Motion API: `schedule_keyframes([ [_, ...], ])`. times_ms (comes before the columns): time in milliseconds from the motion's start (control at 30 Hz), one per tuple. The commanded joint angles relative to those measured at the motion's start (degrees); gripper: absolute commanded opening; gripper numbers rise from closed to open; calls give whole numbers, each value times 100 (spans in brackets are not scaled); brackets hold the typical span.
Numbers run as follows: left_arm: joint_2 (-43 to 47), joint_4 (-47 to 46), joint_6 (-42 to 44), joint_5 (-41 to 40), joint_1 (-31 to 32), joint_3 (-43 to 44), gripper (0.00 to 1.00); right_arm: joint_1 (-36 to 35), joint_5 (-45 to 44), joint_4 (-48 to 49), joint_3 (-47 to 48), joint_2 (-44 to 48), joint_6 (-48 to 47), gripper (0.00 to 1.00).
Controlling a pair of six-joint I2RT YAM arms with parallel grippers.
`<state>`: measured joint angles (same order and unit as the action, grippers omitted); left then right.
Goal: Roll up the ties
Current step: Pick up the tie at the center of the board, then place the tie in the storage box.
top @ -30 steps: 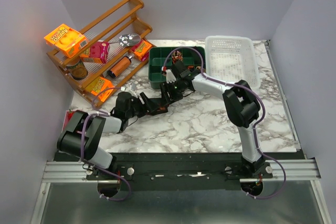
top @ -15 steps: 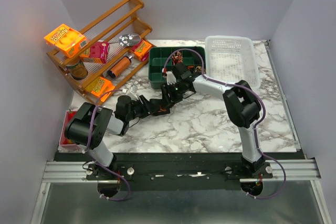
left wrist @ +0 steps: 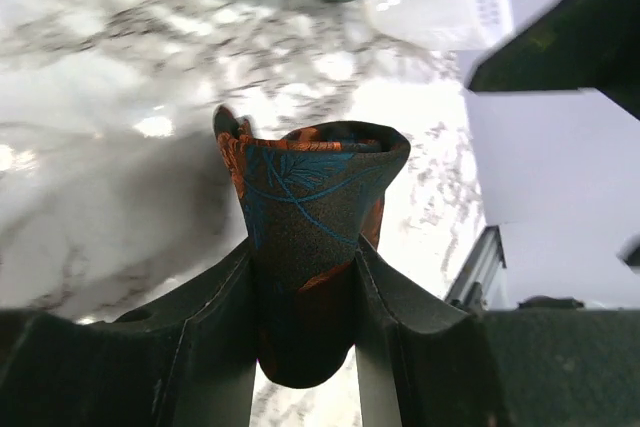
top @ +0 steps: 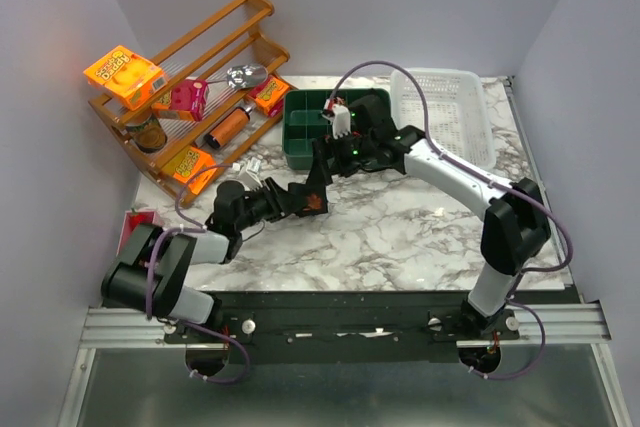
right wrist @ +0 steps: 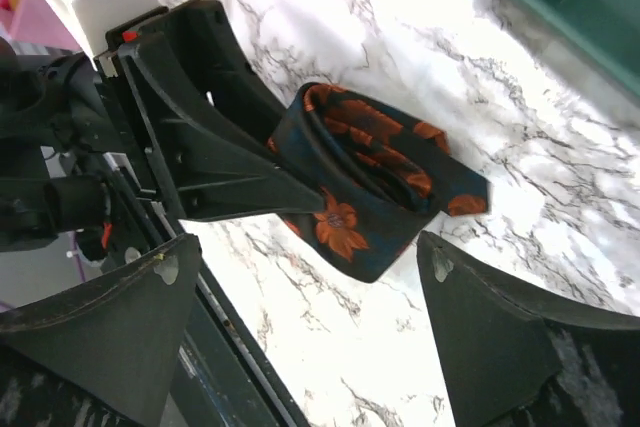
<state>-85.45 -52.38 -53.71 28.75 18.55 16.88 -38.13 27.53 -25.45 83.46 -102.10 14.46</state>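
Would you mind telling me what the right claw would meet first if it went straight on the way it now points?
Most likely the rolled tie, gripped by the left claw: it lies straight ahead of the open right claw, though depth is unclear.

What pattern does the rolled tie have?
The tie: dark with orange flowers; clearest in right wrist view.

There is one rolled tie (top: 313, 201), one green tray (top: 299, 135), one white basket (top: 445, 112), one wooden rack (top: 215, 23). On the rack: three orange packets (top: 125, 77), one pink packet (top: 186, 99), one brown bottle (top: 229, 127), one metal scoop (top: 245, 75), one dark jar (top: 148, 133). Two robot arms (top: 452, 164) stand over one marble table (top: 400, 237)
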Motion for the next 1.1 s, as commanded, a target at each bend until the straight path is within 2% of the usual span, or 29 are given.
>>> schedule_keyframes([
  [0,1213,1059,291,324,70,280,45,271,252,-197,-102,489,-547,100],
  [200,2409,2528,642,649,105,912,45,411,1087,-197,56,946,-1085,100],
  [533,3903,4110,1063,1317,167,1720,45,816,3554,-171,715,1246,-1165,100],
  [633,4123,4507,1222,1562,167,1958,45,825,4074,-136,812,1237,-1138,100],
  [833,4335,4728,1223,1932,220,2345,45,816,5076,-66,812,1246,-1112,100],
  [1067,4256,5106,1416,1994,439,2785,45,790,5175,76,663,1299,-954,100],
])
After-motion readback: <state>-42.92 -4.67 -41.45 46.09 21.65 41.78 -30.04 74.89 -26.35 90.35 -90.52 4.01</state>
